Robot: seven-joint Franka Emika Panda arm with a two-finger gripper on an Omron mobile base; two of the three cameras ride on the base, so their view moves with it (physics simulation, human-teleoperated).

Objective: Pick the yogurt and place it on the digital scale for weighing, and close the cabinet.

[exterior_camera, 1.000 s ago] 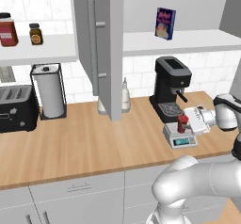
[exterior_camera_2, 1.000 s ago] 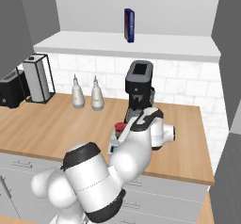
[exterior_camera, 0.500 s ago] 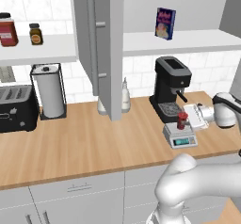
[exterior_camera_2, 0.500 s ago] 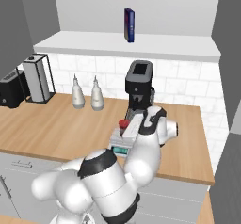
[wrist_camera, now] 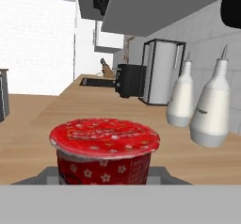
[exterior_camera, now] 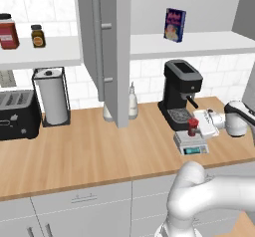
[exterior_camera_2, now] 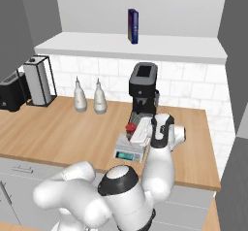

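We see a wooden counter (exterior_camera: 99,151). At its left end stands a toaster (exterior_camera: 17,114), beside it a paper-towel holder (exterior_camera: 50,96). Two white bottles (exterior_camera_2: 89,96) stand along the back edge near the middle. Toward the right end sit a coffee machine (exterior_camera: 180,92) and, before it, the scale (exterior_camera: 191,142).

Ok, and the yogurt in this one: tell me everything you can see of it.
The yogurt is a small red cup, slightly tapered, with a flat red foil-like lid and small white flower prints on its side. It stands upright on the silver-grey top plate of the digital scale, in front of the black coffee machine. The gripper is right beside it, shut on the cup.
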